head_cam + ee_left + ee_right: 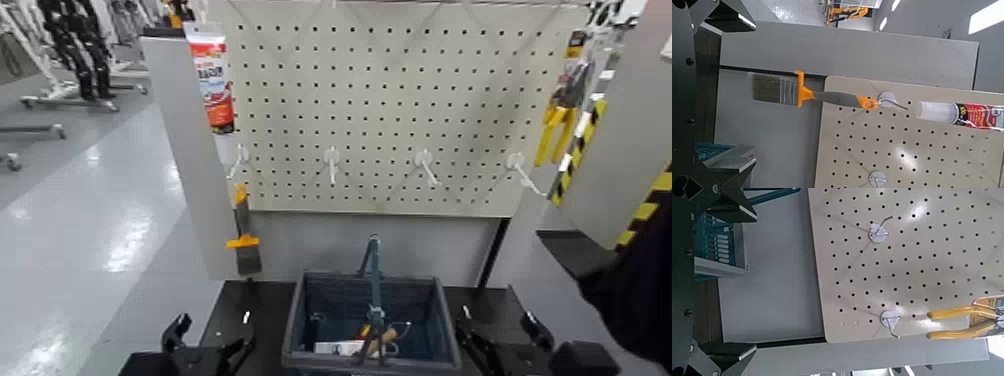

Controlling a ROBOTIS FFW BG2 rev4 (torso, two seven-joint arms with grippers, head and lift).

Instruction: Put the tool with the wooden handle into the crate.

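The dark blue-grey crate [300,325] stands on the black table in front of me, its thin bail handle upright. It also shows in the left wrist view [720,153] and the right wrist view [717,241]. The tool with the wooden handle [384,341] lies inside the crate near its front. Only its light-brown handle is clear; the blade is hard to make out. My left gripper [212,340] is open and empty, low to the left of the crate. My right gripper [500,337] is open and empty, low to the right of the crate.
A white pegboard [400,100] rises behind the crate. On it hang a paintbrush with an orange band [244,236], a white-and-red tube [213,85] and yellow-handled pliers [558,118]. Several white hooks [425,163] are bare. A striped post [640,212] stands at the right.
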